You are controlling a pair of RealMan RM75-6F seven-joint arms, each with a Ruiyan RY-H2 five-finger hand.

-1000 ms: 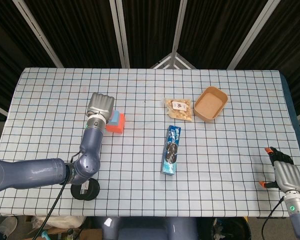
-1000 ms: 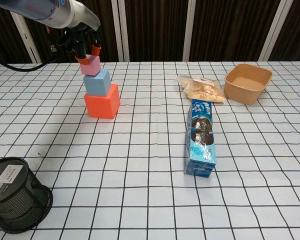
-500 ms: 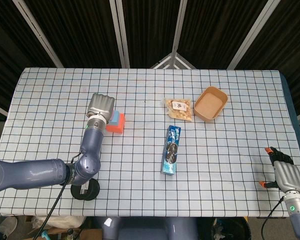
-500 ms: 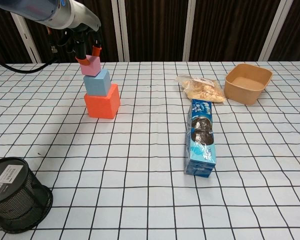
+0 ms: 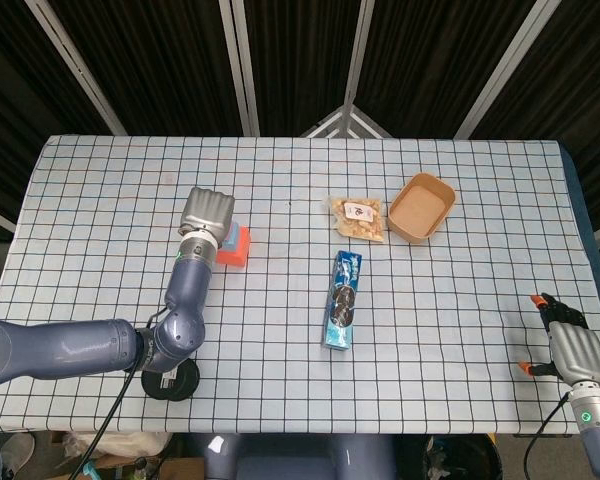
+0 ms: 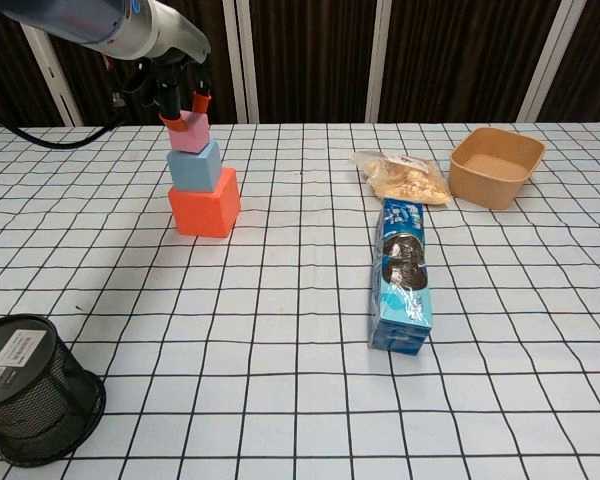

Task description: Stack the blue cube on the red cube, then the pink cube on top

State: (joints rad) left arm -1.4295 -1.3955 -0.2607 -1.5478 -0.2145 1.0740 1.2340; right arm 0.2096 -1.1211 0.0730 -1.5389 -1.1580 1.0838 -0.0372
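Observation:
The red cube (image 6: 205,210) sits on the table at the left, with the blue cube (image 6: 194,166) stacked on it. On top of the blue cube rests the pink cube (image 6: 188,133), pinched by the orange fingertips of my left hand (image 6: 178,88). In the head view my left hand (image 5: 207,213) covers the stack, and only parts of the red and blue cubes show beside it. My right hand (image 5: 570,349) hovers at the table's near right edge, fingers apart and holding nothing.
A blue cookie pack (image 6: 401,276) lies mid-table. Behind it are a bag of snacks (image 6: 403,176) and a brown paper bowl (image 6: 494,166). A black mesh cup (image 6: 30,401) stands at the near left corner.
My left hand has shifted the pink cube slightly to the right, setting it more squarely over the blue cube. The right hand has not moved.

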